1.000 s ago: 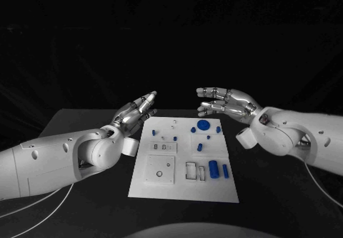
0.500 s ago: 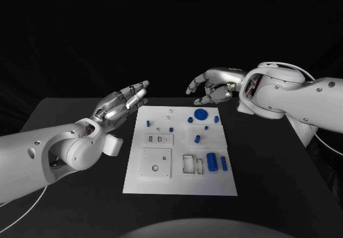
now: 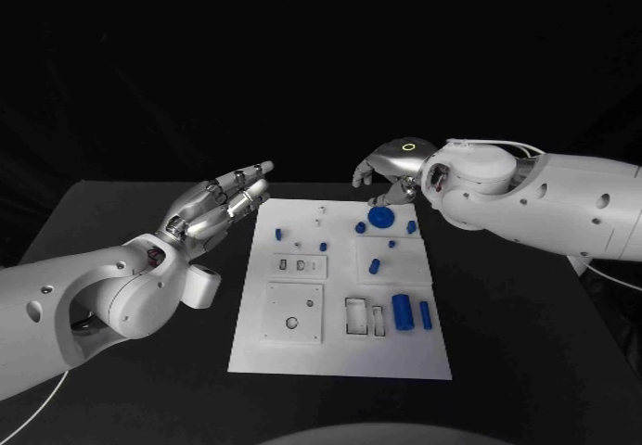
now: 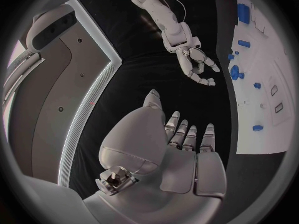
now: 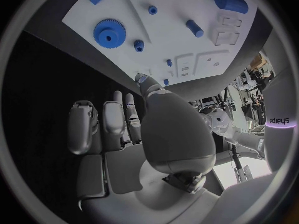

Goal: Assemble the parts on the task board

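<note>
Fingers of the right hand (image 3: 384, 173) hang loosely curled and empty at upper centre, seemingly lining up on the blue gear (image 3: 380, 217) below. Left hand (image 3: 218, 207) waits flat, fingers apart, beside the task board (image 3: 335, 357).

A robotics lab or test cell is suggested. A black table (image 3: 535, 371) is set against black backdrops, and a white task board (image 3: 341, 357) with blue parts (image 3: 402, 305) is laid at its middle. Grey ceiling panels (image 4: 69, 89) edged with a light strip are seen above the table.
</note>
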Controlling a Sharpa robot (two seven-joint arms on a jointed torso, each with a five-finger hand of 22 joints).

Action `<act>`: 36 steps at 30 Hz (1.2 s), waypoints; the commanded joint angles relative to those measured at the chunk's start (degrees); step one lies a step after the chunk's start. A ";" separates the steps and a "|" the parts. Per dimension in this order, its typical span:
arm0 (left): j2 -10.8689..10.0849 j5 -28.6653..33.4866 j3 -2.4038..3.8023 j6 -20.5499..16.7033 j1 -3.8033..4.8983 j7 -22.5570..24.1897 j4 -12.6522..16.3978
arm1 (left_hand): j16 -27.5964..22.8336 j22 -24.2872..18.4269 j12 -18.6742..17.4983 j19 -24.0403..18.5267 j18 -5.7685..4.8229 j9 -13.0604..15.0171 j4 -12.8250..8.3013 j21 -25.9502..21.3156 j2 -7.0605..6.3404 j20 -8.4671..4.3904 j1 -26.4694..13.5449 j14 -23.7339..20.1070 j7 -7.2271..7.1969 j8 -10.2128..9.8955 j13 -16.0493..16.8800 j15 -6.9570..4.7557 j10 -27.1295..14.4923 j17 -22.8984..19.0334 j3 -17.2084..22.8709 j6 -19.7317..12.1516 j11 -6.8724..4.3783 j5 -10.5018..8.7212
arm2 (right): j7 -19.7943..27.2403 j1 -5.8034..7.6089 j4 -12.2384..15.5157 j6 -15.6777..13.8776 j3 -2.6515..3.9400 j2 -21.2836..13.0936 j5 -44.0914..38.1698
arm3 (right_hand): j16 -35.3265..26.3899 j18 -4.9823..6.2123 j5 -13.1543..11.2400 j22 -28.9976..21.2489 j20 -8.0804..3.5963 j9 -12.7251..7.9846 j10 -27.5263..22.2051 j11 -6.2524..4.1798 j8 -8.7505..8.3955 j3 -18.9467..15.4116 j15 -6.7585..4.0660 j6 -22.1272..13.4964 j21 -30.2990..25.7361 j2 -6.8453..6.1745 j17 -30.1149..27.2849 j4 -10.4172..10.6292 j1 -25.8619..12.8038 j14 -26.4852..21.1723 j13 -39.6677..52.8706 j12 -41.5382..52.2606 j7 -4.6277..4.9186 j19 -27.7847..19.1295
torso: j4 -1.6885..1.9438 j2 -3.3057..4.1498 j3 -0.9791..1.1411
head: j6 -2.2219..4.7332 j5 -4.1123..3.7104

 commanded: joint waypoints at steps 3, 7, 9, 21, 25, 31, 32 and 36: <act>-0.05 -0.89 0.06 0.26 0.16 1.12 0.06 | 0.52 -0.52 0.82 0.10 0.94 0.29 0.13 0.26 0.20 0.50 0.85 0.07 0.29 1.39 0.06 0.46 -0.09 0.10 -0.24 2.22 0.52 0.84 | -0.20 -1.44 -1.73 -2.30 0.02 1.30 -2.86 | 0.21 -0.89 -1.61 0.44 0.10 1.30 -0.41 0.02 -0.29 0.34 0.01 -0.20 0.25 -0.15 -0.30 0.85 -1.91 -0.14 2.46 2.10 0.21 0.05 | 0.05 -0.43 -0.13 | -0.26 0.42; 0.14 -0.89 0.05 0.50 0.15 1.16 -0.19 | 0.67 -0.51 1.16 0.15 0.94 0.35 0.09 0.29 0.27 0.56 1.23 0.12 0.37 1.96 0.08 0.52 -0.06 0.12 -0.19 2.85 0.59 1.36 | 0.35 -2.12 -2.23 -1.84 0.02 1.78 -1.99 | -0.12 -0.89 -2.02 0.64 0.15 1.85 -0.93 -0.01 -0.43 0.25 -0.08 -0.28 0.26 -0.35 -0.95 1.37 -2.91 -0.47 3.52 2.80 0.00 -0.02 | 0.08 -0.74 -0.19 | -0.44 0.33; 0.28 -0.89 0.05 0.63 0.15 1.13 -0.40 | 0.74 -0.51 1.25 0.17 0.95 0.32 0.07 0.31 0.29 0.59 1.42 0.15 0.37 2.04 0.07 0.55 -0.08 0.13 -0.16 2.75 0.60 1.61 | 0.65 -2.42 -2.63 -1.65 0.02 2.12 -1.69 | 0.00 -0.95 -1.95 0.96 0.17 2.07 -1.15 0.01 -0.61 0.13 -0.08 -0.46 0.40 -0.47 -0.71 1.73 -3.57 -0.31 3.99 3.06 -0.18 0.15 | 0.04 -0.86 -0.23 | -0.55 0.22; 1.88 -0.72 0.04 1.82 0.06 0.98 -1.71 | 0.99 -0.47 1.57 0.32 0.94 0.25 0.04 0.39 0.37 0.93 2.15 0.23 0.40 2.41 0.05 0.66 -0.20 0.17 -0.01 2.57 0.64 2.57 | 1.80 -5.75 -6.15 -1.17 0.04 4.69 -1.00 | 0.97 -0.86 8.47 1.22 0.11 3.83 -1.62 -0.02 -1.68 1.99 -0.18 -0.44 0.04 -1.70 1.06 2.23 -4.78 0.71 6.00 2.83 -1.66 -0.17 | 0.13 -1.25 -0.14 | -1.10 0.40; 2.30 -0.66 0.04 2.26 0.04 0.74 -1.99 | 1.06 -0.47 1.62 0.31 0.94 0.25 0.05 0.39 0.38 0.99 2.23 0.27 0.43 2.49 0.05 0.72 -0.22 0.19 0.00 2.57 0.67 2.69 | 1.97 -6.85 -7.14 -0.94 0.05 5.10 -0.28 | 1.18 -0.92 10.70 1.58 0.14 4.53 -1.49 0.17 -1.71 2.96 -0.12 -0.01 0.11 -2.12 1.41 2.21 -5.07 0.89 6.61 2.78 -1.38 0.02 | 0.07 -1.32 -0.21 | -1.31 0.49; 2.48 -0.63 0.04 2.52 0.03 0.52 -2.21 | 1.07 -0.47 1.68 0.33 0.93 0.27 0.05 0.39 0.40 1.05 2.33 0.27 0.48 2.65 0.05 0.81 -0.24 0.18 0.02 2.76 0.72 2.82 | 2.13 -7.37 -7.70 -0.35 0.06 5.24 0.21 | 1.32 -0.96 11.97 1.87 0.24 5.49 -1.50 0.38 -1.27 3.92 0.03 0.91 0.17 -2.31 1.64 1.91 -5.06 0.99 7.21 2.74 -1.16 0.17 | 0.16 -1.59 -0.24 | -1.81 0.52; 2.50 -0.63 0.04 2.56 0.02 0.47 -2.24 | 1.07 -0.47 1.68 0.33 0.93 0.27 0.05 0.39 0.40 1.05 2.33 0.27 0.48 2.65 0.05 0.81 -0.24 0.18 0.02 2.76 0.72 2.82 | 2.25 -7.45 -7.80 -0.34 0.07 5.27 0.39 | 1.38 -0.97 12.03 1.94 0.26 5.65 -1.50 0.41 -1.18 4.02 0.04 1.05 0.19 -2.35 1.76 1.87 -5.09 1.04 7.30 2.73 -1.11 0.20 | 0.17 -1.60 -0.23 | -1.90 0.54; 2.59 -0.63 0.04 2.73 0.02 0.29 -2.30 | 1.09 -0.47 1.71 0.33 0.93 0.28 0.04 0.39 0.44 1.12 2.45 0.28 0.52 2.80 0.04 0.90 -0.28 0.18 0.05 2.85 0.78 2.96 | 2.47 -7.74 -8.16 -0.37 0.07 5.42 0.89 | 1.48 -0.99 12.00 2.07 0.29 5.91 -1.35 0.43 -1.07 4.16 0.06 1.24 0.25 -2.42 1.95 1.82 -5.18 1.13 7.48 2.81 -0.99 0.29 | 0.24 -1.74 -0.24 | -2.15 0.56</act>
